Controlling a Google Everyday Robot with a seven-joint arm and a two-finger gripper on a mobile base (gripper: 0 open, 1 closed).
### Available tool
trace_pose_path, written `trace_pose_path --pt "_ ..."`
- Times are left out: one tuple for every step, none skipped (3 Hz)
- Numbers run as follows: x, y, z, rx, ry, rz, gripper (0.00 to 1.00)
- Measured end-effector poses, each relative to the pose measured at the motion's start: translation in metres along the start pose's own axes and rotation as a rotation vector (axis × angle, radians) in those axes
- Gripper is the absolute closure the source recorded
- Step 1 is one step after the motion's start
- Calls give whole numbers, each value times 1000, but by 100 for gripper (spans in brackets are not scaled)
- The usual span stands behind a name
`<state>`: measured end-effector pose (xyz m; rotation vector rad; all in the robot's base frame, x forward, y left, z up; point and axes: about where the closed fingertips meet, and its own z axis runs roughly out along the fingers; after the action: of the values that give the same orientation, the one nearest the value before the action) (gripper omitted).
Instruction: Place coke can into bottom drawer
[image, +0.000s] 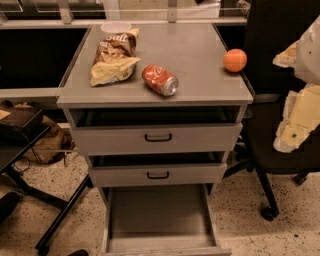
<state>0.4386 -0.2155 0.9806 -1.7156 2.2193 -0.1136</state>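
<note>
Grey metal top (200, 80), cylindrical coke can (160, 80) sideways; tool (298, 114) far right

Coke can (160, 79) on side atop cabinet (200, 50) — bottom drawer (159, 215) pulled open; pincer (296, 117) at right edge.

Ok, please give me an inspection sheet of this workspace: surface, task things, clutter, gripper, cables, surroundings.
Surface: grey cabinet top, flat, holding four things.
Job's things: coke can lies on its side near the front edge; bottom drawer is pulled out, nothing in it.
Clutter: chip bag, orange, white round object at the back.
Grippers: gripper at the right edge, beside the cabinet, apart from the can.
Cables: thin dark cord at left.
Surroundings: black office chair, speckled floor, dark bag at left.
</note>
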Motion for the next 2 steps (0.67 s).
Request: trace_pose_path --pt "0 0 0 0 0 0 0" --pt "-7 -19 14 22 -23 -12 0"
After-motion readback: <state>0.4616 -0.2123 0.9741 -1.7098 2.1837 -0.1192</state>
